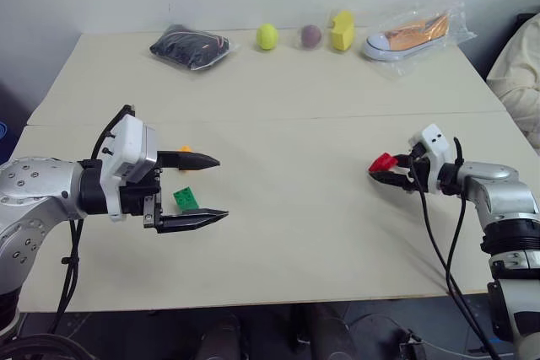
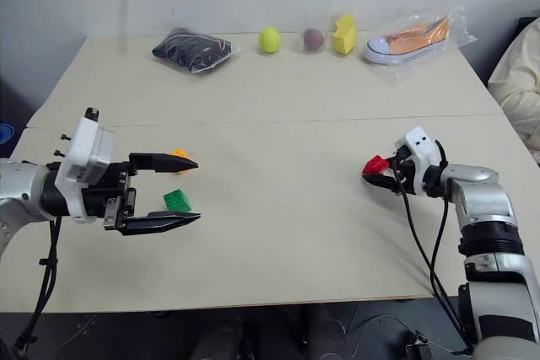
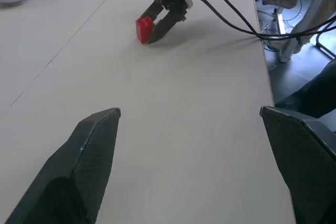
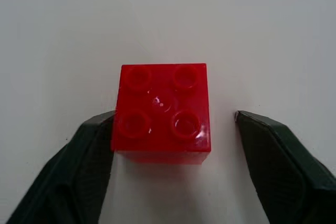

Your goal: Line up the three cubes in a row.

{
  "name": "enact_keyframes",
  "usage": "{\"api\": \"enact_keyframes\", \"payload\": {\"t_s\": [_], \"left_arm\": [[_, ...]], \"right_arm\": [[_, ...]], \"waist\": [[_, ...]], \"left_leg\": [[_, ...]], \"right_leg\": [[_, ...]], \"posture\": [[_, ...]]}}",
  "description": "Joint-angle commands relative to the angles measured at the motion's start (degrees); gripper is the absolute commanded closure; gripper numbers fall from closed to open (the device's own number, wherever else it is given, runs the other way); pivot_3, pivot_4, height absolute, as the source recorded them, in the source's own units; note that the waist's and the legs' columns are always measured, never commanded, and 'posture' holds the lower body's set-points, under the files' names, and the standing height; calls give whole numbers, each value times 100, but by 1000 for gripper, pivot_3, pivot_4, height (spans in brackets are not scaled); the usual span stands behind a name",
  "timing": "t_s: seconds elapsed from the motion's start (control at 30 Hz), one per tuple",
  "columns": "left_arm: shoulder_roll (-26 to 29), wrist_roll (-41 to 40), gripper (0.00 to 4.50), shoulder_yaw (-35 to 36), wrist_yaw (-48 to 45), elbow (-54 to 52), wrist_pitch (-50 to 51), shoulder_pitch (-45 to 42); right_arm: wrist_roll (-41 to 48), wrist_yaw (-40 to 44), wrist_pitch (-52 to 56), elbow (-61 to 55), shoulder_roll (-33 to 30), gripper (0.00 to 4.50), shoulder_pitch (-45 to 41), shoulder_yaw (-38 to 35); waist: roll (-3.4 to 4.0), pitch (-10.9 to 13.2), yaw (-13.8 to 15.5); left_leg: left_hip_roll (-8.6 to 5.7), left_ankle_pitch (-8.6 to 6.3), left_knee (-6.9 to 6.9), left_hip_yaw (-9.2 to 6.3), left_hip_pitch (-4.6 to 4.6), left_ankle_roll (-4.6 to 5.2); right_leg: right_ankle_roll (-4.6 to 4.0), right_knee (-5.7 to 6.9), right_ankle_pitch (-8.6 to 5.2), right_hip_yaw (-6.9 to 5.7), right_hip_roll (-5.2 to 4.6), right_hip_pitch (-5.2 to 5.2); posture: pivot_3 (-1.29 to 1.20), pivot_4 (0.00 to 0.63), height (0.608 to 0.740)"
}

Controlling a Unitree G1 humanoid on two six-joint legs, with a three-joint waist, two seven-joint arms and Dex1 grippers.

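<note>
So the red cube (image 4: pixel 163 111) sits on the right side of the table (image 1: pixel 278 233), a fair way in from the right edge, with the right gripper (image 1: pixel 390 176) straddling it. One finger (image 4: pixel 79 166) touches the cube's side, the other is still a small gap off, so nothing's pinched yet. The green cube (image 2: pixel 176 200) and orange cube (image 2: pixel 179 154) are over on the left, close together, right by the left gripper (image 1: pixel 211 190), which hovers with fingers spread wide and empty. Big bare stretch of tabletop between the two sides. A ball (image 1: pixel 267 36), foam block (image 1: pixel 342 30), shoe (image 1: pixel 409 35) and dark bag (image 1: pixel 189 45) line the far edge.
</note>
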Motion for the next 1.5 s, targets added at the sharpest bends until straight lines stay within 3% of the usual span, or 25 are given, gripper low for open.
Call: {"api": "enact_keyframes", "payload": {"t_s": [0.03, 0.1, 0.13, 0.3, 0.43, 0.7, 1.0, 1.17, 1.3, 1.5], "left_arm": [[68, 47, 0, 18, -24, -8, -94, -80], [65, 75, 0, -5, -39, 6, -113, -85], [65, 84, 0, -17, -55, 16, -124, -90], [135, 243, 0, -237, -299, 89, -235, -121], [191, 467, 0, -551, -676, 67, -464, -81], [200, 833, 0, -1058, -1059, 72, -765, -255], [221, 920, 0, -984, -1031, 154, -706, -276], [160, 879, 0, -582, -660, 50, -562, 162], [-72, 761, 0, 310, -68, -114, -294, 1011], [-672, 1061, 0, 2480, 335, -114, -87, 2981]], "right_arm": [[93, 123, -128, -103, 1, 2205, -7, -149], [125, 260, -205, -224, -38, 2936, 70, -152], [130, 384, -275, -339, -75, 3017, 134, -125], [848, 2143, -835, -2423, -347, 2999, 1006, 72], [755, 2435, -1031, -3327, -274, 2999, 1282, 548], [209, 2410, -1367, -2625, 113, 2999, 818, 1240], [-137, 2297, -1790, -2024, 316, 2999, 798, 1439], [-37, 2241, -1620, -2259, 246, 1270, 849, 1294], [344, 2156, -1137, -2775, 34, 15, 883, 876], [1571, 2202, 102, -3844, -485, 15, 1085, -129]], "waist": [[0, 0, -2], [0, 0, 0], [0, 0, 1], [3, 2, 24], [-1, 0, 13], [-1, 0, 13], [-1, 0, 25], [-1, 0, 15], [0, 1, -1], [1, 2, -3]], "left_leg": [[0, 0, 0, 0, 0, 0], [0, 0, 0, 0, 0, 0], [0, 0, 0, 0, 0, 0], [1, 0, -1, -4, -3, -1], [0, 0, 3, -2, 3, -3], [-1, 0, 10, -1, 0, -4], [1, -1, 21, -7, -4, -2], [2, -1, 24, -9, -5, -2], [6, -1, 23, -15, -7, -2], [10, -5, 23, -20, -10, -1]], "right_leg": [[0, 1, 0, 0, 0, 0], [0, 2, 0, 1, 0, 0], [0, 2, 0, 0, 0, 0], [0, 3, 0, -1, 4, -1], [2, -1, 1, 1, 7, 3], [0, 2, 0, 1, 6, 0], [0, 6, 0, -2, 5, 1], [0, 9, 0, -2, 4, 1], [-1, 8, 0, -4, 3, 0], [-2, 3, -1, -10, 0, -1]], "posture": [[0, 150, 740], [0, 150, 740], [0, 150, 740], [0, 150, 740], [0, 150, 740], [0, 150, 740], [0, 150, 740], [0, 150, 740], [0, 150, 740], [0, 150, 740]]}}
